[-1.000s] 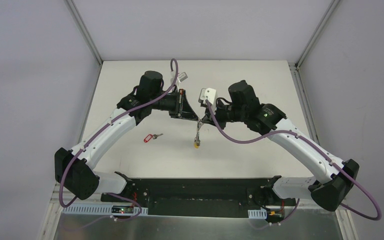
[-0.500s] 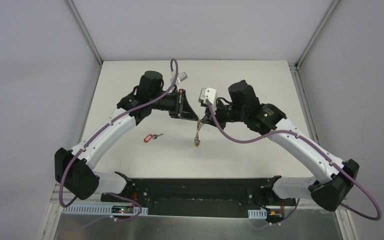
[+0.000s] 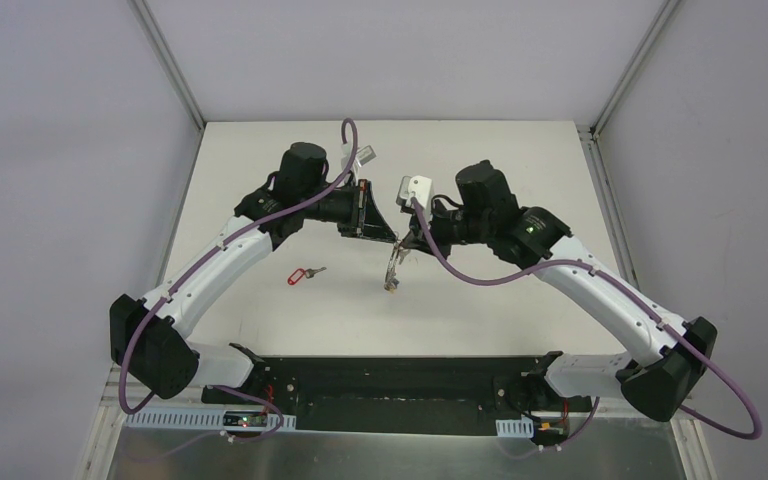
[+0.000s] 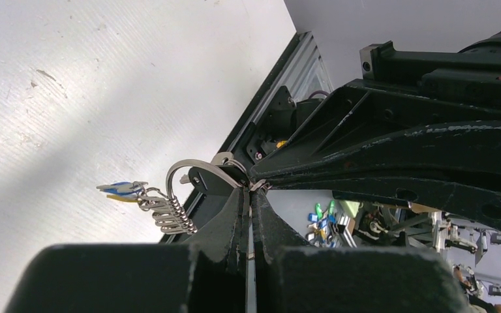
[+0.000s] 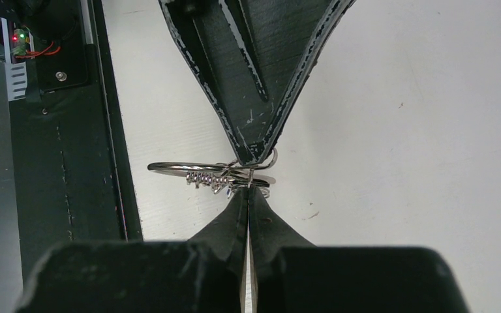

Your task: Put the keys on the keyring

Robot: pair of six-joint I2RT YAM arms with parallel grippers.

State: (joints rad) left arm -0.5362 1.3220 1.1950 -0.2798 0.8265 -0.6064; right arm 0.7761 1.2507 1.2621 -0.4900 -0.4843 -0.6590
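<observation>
Pinches the keyring (image 5: 169, 166) in the right gripper (image 5: 248, 194), fingers shut on the wire, up off the tabletop (image 3: 540, 160) near its middle. Meets it tip to tip with the left gripper (image 4: 248, 193), fingers pressed together as well and touching the ring from the opposite side; cannot tell what, if anything, sits between them. Dangling from the ring below the tips: a silver coil (image 4: 169, 215), with blue and yellow tags (image 4: 121, 189) at the far end. Against the ring by the left tips, a dark flat piece (image 4: 203, 181) with a small hole; cannot tell whether a tag. Flat on the tabletop, well apart from the ring and uncovered, near the left forearm: the red-tagged key (image 3: 303, 273). Crowded from both sides by the two sets of fingers, but most of the wire visible from above. Draped along both arms, purple cables (image 3: 346, 140); across the near edge, a black rail (image 3: 400, 385).
</observation>
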